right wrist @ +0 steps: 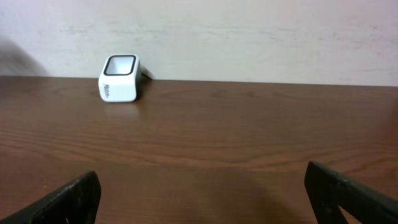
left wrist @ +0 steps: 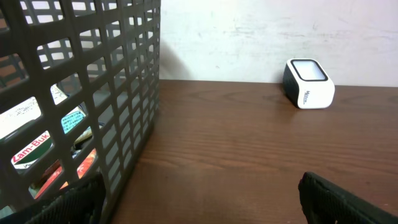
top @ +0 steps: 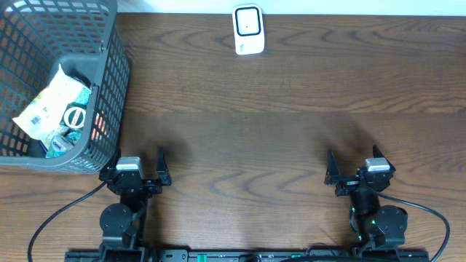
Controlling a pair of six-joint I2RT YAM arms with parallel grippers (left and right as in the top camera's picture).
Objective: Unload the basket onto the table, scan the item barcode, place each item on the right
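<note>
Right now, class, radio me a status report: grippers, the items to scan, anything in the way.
Left gripper open, empty. Right gripper open, empty. Items in basket; scanner at far edge. Nothing between grippers and scanner.

The bench [top: 291,109] is dark, smooth wood grain; the basket [top: 113,73] grey matt plastic lattice; the scanner [top: 247,30] glossy white plastic.

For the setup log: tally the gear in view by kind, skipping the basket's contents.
Basket: 1
Barcode scanner: 1
Grippers: 2 (left gripper, right gripper)
Total: 4
</note>
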